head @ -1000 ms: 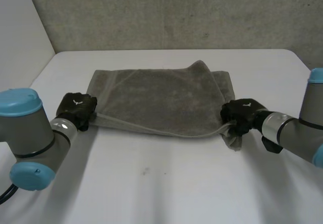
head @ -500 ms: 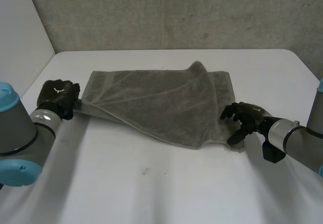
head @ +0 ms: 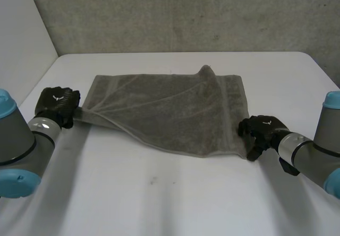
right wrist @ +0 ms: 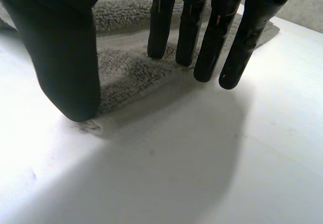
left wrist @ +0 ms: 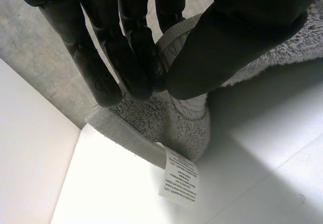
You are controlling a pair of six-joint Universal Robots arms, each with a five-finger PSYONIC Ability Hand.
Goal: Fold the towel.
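A grey towel (head: 170,111) lies spread across the middle of the white table (head: 175,193), with a raised crease near its far edge. My left hand (head: 57,106) pinches the towel's left corner (left wrist: 176,118) between thumb and fingers and holds it lifted off the table. A white care label (left wrist: 179,178) hangs from that corner. My right hand (head: 260,131) stands at the towel's near right corner (right wrist: 126,72), fingers (right wrist: 212,47) straight and apart from the thumb, with the towel's edge lying loose between them.
A grey wall (head: 186,13) rises behind the table's far edge. A white panel (head: 21,39) stands at the left. Bare tabletop stretches in front of the towel.
My right hand has let go of the towel's right corner but stayed close to it. My left hand has pulled its corner to the left, stretching the towel flatter.
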